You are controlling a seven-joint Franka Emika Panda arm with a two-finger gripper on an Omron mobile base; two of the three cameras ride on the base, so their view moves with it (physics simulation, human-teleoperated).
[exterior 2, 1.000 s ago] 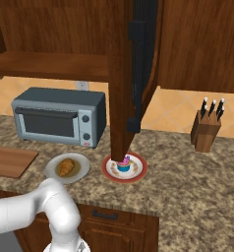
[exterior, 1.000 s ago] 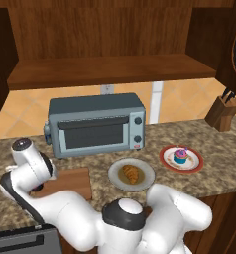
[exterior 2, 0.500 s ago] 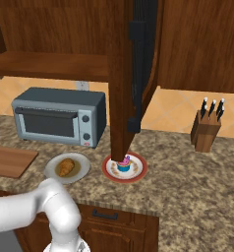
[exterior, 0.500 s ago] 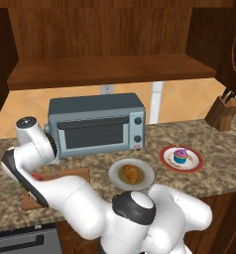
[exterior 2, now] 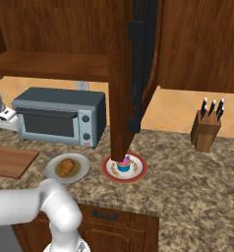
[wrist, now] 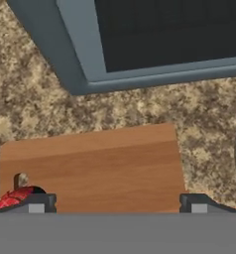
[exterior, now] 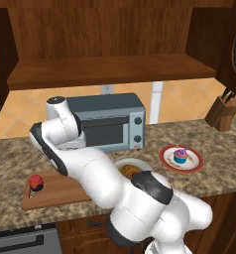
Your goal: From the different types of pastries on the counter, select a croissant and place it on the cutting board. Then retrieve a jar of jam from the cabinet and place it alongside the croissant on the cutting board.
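In the hand view my gripper is open, its two tips wide apart with nothing between them, hanging above the reddish-brown cutting board. The jar of jam, dark with a red lid, stands on the board by its slot handle, just left of my left fingertip. From the left base view the jar sits on the board at the lower left. The croissant lies on a round grey plate on the counter, right of the board. My arm partly covers it in the left base view.
A grey-blue toaster oven stands just behind the board. The cupcake sits on a red-rimmed plate to the right. A knife block is at the far right. The cabinet shelf runs overhead, and an open cabinet door hangs edge-on above the cupcake.
My arm has lifted up and away from the cutting board, and the jaws have spread a little wider. The jar stays on the board.
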